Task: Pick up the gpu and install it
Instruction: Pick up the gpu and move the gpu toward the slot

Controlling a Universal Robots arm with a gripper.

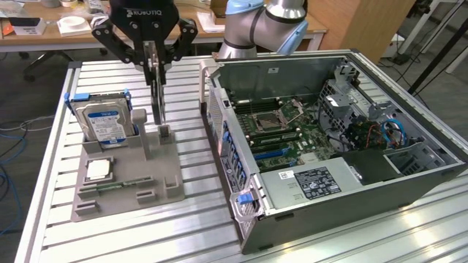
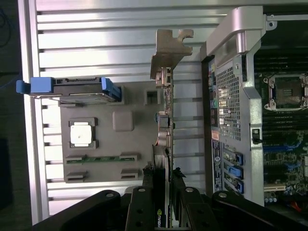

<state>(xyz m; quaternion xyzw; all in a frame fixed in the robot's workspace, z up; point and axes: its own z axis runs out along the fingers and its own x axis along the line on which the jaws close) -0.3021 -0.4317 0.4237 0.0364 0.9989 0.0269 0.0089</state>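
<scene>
A: Where is the gpu (image 1: 157, 97)?

B: In the tool (image 1: 155, 61). Its two black fingers (image 2: 143, 208) are clamped on the card's upper end, one on each flat face. The card hangs upright and edge-on over the grey parts holder (image 1: 117, 205).

A: Is it clear of the holder?

B: Its lower end is well above the holder. The wrist view shows the silver bracket (image 2: 169, 53) at the end of the card farthest from the fingers.

A: What else is on the holder?

B: A blue-labelled hard drive (image 1: 108, 123) stands upright in its slot, just beside the card on the exterior view's left. Nearer the camera, a CPU (image 1: 98, 170) lies flat in a square recess. A slim green memory stick (image 1: 124, 185) lies flat just in front of it.

A: And the computer?

B: The open tower case (image 1: 409, 181) lies on its side on the slatted aluminium tabletop (image 1: 219, 233), on the exterior view's right of the holder. The motherboard (image 1: 292, 139) faces up, with the CPU socket (image 1: 269, 119) in view. The card is outside the case, near its perforated rear panel (image 2: 230, 96). The robot arm (image 1: 256, 22) rises behind the case.
</scene>
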